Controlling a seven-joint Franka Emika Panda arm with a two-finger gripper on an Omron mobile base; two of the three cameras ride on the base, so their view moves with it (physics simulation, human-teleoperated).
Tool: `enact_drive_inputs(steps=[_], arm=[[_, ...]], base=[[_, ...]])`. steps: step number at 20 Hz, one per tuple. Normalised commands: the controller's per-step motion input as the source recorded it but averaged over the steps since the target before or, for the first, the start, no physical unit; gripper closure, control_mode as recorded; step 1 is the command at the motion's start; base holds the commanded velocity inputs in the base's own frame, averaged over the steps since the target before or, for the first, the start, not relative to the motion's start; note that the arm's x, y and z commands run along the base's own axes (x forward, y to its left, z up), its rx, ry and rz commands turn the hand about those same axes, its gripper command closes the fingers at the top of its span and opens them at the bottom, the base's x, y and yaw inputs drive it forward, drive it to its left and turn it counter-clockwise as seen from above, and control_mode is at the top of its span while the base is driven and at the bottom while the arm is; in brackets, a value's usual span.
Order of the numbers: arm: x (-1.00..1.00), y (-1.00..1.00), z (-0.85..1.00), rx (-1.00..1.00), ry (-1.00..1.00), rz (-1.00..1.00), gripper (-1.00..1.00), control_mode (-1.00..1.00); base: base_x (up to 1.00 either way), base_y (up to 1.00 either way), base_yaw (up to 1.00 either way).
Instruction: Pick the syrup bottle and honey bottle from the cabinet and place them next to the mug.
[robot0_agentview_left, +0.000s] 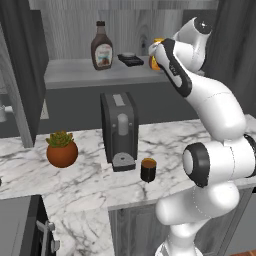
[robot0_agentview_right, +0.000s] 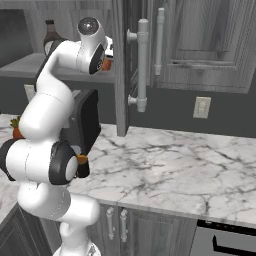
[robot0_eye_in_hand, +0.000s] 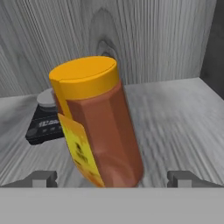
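Left base view: white marble tabletop (robot0_agentview_left: 75, 185) carrying a plant pot (robot0_agentview_left: 62, 149), a dark coffee machine (robot0_agentview_left: 119, 131) and the mug (robot0_agentview_left: 148, 169) just in front of it. Above, grey wood-grain cabinet (robot0_agentview_left: 70, 30) with a pale shelf holding the syrup (robot0_agentview_left: 101, 47), a small dark scale (robot0_agentview_left: 130, 59) and the honey (robot0_agentview_left: 156, 60) at the right. Hand view: tool (robot0_eye_in_hand: 113, 178) spread wide, tips on either side of the honey's base, not touching; bottle between them, close, leaning in frame.
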Motion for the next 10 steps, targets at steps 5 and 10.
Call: enact_drive_inputs(steps=[5,10], arm=[[0.08,0.0,0.0,0.0,0.0,0.0,-1.0,-1.0],[0.08,0.0,0.0,0.0,0.0,0.0,-1.0,-1.0]], base=[[0.0,0.0,0.0],[0.0,0.0,0.0]])
